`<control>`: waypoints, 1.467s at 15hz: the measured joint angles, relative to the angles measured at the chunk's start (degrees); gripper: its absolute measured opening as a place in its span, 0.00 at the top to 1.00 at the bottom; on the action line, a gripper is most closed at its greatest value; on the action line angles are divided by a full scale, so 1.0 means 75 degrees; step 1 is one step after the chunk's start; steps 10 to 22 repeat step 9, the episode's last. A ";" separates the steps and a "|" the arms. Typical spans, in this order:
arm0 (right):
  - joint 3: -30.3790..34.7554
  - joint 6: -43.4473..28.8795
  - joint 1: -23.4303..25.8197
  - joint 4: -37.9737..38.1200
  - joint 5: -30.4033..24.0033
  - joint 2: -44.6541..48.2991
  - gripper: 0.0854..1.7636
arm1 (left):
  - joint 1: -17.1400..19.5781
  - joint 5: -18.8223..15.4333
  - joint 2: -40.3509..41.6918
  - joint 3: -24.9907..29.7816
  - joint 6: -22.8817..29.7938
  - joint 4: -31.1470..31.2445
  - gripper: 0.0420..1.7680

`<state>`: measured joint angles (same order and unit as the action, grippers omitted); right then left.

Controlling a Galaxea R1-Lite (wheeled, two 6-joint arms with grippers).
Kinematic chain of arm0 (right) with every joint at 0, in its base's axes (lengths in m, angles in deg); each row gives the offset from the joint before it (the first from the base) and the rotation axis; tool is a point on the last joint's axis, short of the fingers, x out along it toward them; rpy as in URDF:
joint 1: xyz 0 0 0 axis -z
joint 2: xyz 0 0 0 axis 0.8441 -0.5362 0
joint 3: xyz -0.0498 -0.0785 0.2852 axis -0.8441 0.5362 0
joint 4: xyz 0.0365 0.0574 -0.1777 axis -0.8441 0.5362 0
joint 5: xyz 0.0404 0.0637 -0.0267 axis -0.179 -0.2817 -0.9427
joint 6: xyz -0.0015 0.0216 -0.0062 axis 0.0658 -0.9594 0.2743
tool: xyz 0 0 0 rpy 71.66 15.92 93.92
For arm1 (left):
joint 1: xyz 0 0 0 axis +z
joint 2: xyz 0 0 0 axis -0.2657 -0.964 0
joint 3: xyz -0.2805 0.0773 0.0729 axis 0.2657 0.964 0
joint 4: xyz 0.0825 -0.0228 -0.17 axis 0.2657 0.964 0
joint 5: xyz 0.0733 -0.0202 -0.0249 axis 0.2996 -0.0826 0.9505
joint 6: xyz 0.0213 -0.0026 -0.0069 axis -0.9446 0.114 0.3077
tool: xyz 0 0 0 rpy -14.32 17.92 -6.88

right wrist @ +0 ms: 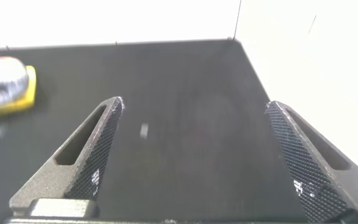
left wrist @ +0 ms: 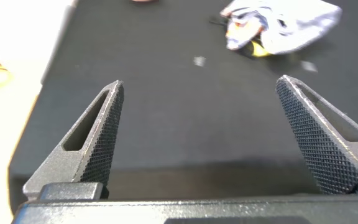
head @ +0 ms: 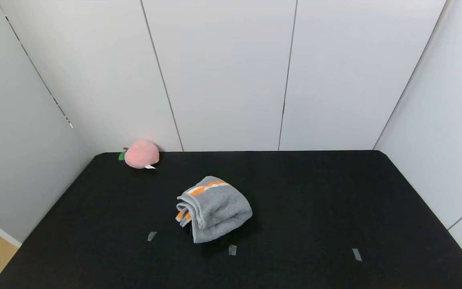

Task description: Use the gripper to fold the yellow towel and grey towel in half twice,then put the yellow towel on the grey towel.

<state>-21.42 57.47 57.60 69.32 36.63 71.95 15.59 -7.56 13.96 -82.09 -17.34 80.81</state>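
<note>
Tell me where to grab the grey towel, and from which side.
Probably grip the grey towel at the stacked loose edges on its left end, coming from above on the robot's left. The layers show there, while the right end is a rounded fold.

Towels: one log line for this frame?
grey towel: folded, on yellow towel | left gripper: open, empty | right gripper: open, empty | peach toy: far-left corner

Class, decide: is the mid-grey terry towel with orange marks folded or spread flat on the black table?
Folded. The mid-grey terry towel lies as a compact bundle, several layered edges stacked at one side.
</note>
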 joint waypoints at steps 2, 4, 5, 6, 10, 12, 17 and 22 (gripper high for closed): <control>0.0093 0.0247 -0.0003 0.0445 -0.0037 0.0000 0.04 | 0.0000 0.0171 0.0008 0.0393 -0.0050 -0.0492 0.03; 0.0104 0.0343 -0.0010 0.0468 -0.0052 0.0000 0.04 | 0.0000 0.0119 0.0008 0.0696 -0.0062 -0.0686 0.03; 0.0111 0.0353 -0.0013 0.0471 -0.0052 0.0000 0.04 | 0.0000 0.0091 0.0008 0.0834 -0.0036 -0.0814 0.03; 0.0111 0.0358 -0.0013 0.0475 -0.0052 0.0003 0.04 | -0.0003 0.0057 0.0008 0.0905 -0.0007 -0.0865 0.03; 0.0112 0.0361 -0.0013 0.0478 -0.0055 0.0003 0.04 | -0.0003 -0.0094 0.0008 0.0974 0.0018 -0.0887 0.03; 0.0112 0.0361 -0.0013 0.0478 -0.0055 0.0003 0.04 | -0.0003 -0.0094 0.0008 0.0974 0.0018 -0.0887 0.03; 0.0112 0.0361 -0.0013 0.0478 -0.0055 0.0003 0.04 | -0.0003 -0.0094 0.0008 0.0974 0.0018 -0.0887 0.03; 0.0112 0.0361 -0.0013 0.0478 -0.0055 0.0003 0.04 | -0.0003 -0.0094 0.0008 0.0974 0.0018 -0.0887 0.03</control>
